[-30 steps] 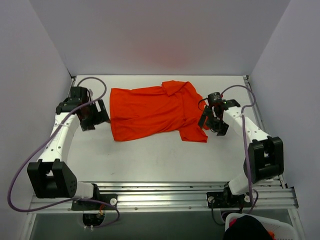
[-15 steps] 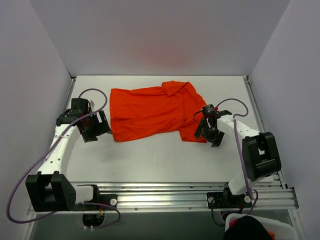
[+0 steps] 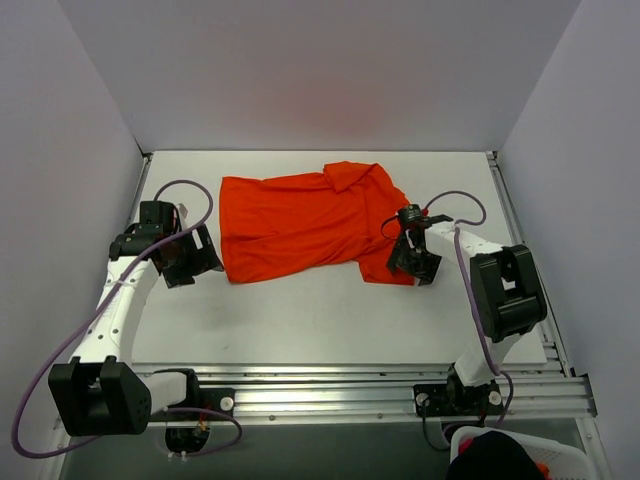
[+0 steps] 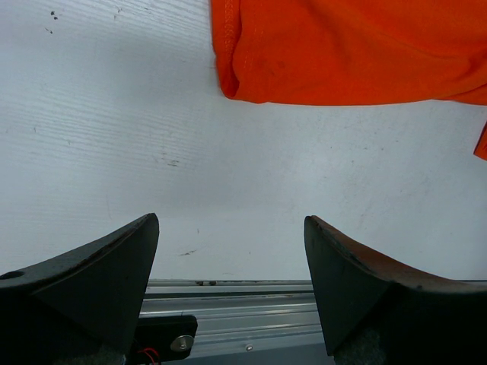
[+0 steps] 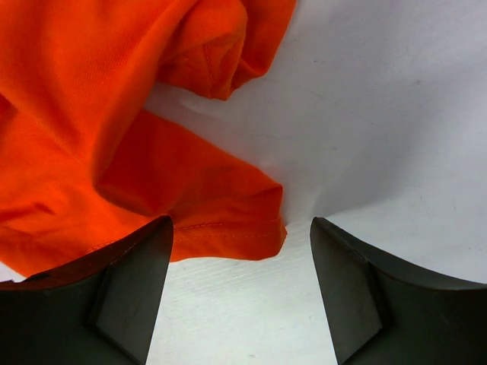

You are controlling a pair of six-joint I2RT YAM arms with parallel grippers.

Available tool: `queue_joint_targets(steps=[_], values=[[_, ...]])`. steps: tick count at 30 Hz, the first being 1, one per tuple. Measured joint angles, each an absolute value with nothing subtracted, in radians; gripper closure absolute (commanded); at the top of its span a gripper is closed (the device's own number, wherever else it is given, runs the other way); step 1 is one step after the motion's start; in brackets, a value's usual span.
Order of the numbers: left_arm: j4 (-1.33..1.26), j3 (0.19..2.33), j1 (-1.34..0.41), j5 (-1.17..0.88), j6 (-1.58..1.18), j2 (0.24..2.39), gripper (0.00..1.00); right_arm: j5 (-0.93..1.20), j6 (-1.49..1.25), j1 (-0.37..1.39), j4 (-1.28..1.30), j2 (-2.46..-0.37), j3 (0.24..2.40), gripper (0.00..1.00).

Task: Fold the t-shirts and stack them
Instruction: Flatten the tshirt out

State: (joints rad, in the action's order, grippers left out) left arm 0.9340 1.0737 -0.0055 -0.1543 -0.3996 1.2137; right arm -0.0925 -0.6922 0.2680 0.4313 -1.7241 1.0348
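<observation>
The right claw (image 5: 241, 222) had moved in over the t-shirt (image 3: 300, 225) sleeve, jaws apart (grasp likely next); left claw (image 4: 230, 220) hung wide.

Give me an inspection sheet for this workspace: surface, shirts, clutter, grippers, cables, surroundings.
Surface: white table, a few small dark marks.
Job's things: one orange-red t-shirt, wrinkled, partly bunched at its right end, not folded or stacked.
Clutter: nothing seen.
Grippers: left gripper open, beside the shirt's left edge, not touching; right gripper open, poised over a sleeve hem.
Cables: left purple cable and right purple cable loop by the wrists, off the cloth.
Surroundings: grey walls on three sides; metal rail at the near edge; white basket beyond it.
</observation>
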Motion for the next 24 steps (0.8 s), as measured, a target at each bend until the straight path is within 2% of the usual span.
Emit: queue_joint_targets(steps=[2,3,6,7,9,13,16,24], values=[[0.934,1.072,-0.006,-0.154,-0.4,1.213,0.15,-0.097,-0.684,0.267,0.426,-1.731,1.034,0.48],[0.934,1.071,-0.006,-0.154,-0.4,1.213,0.15,-0.098,-0.681,0.267,0.421,-1.732,1.03,0.62],[0.933,1.066,-0.006,-0.154,-0.405,1.213,0.18,-0.096,-0.681,0.267,0.408,-1.731,1.015,0.78],[0.932,1.063,-0.006,-0.154,-0.408,1.213,0.19,-0.097,-0.68,0.267,0.398,-1.727,1.01,0.9],[0.931,1.055,-0.006,-0.153,-0.412,1.213,0.22,-0.093,-0.681,0.267,0.382,-1.722,1.0,1.0],[0.924,1.031,-0.006,-0.152,-0.44,1.213,0.28,-0.091,-0.68,0.267,0.371,-1.715,0.991,1.0],[0.914,1.007,-0.006,-0.149,-0.473,1.217,0.29,-0.091,-0.678,0.267,0.37,-1.715,0.991,1.0],[0.807,0.898,-0.043,-0.138,-0.587,1.312,0.2,-0.089,-0.662,0.267,0.372,-1.716,0.994,1.0]])
